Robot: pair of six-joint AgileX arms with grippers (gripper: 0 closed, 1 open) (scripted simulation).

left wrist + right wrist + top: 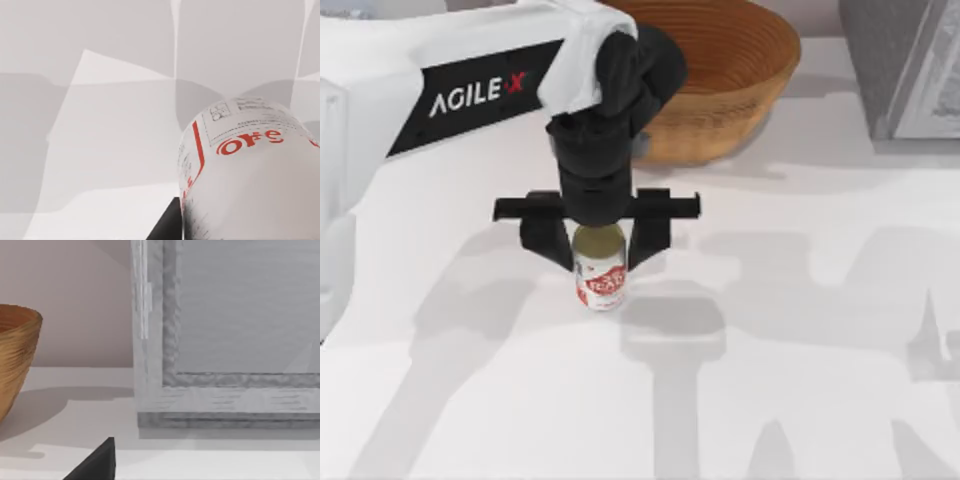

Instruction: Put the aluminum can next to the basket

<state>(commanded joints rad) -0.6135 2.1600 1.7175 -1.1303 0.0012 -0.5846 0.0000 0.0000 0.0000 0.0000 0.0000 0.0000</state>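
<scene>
White tabletop [800,380] carries the small red-labelled white aluminum can [600,272], flanked by the left gripper [598,248] whose grasp I cannot tell, awaiting carriage beside the round woven tan basket [720,90].

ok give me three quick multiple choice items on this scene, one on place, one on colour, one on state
1. Where is the small white aluminum can with a red label?
A. inside the basket
B. on the table, in front of the large round woven tan basket
C. at the table's right edge

2. What colour is the can's lettering?
A. red
B. blue
C. green

3. How is the can standing?
A. on its side
B. crushed
C. upright between the left hand's fingers

Answers: 1 B, the top view shows it apart from the basket; 2 A, red print; 3 C, its top faces up.
</scene>
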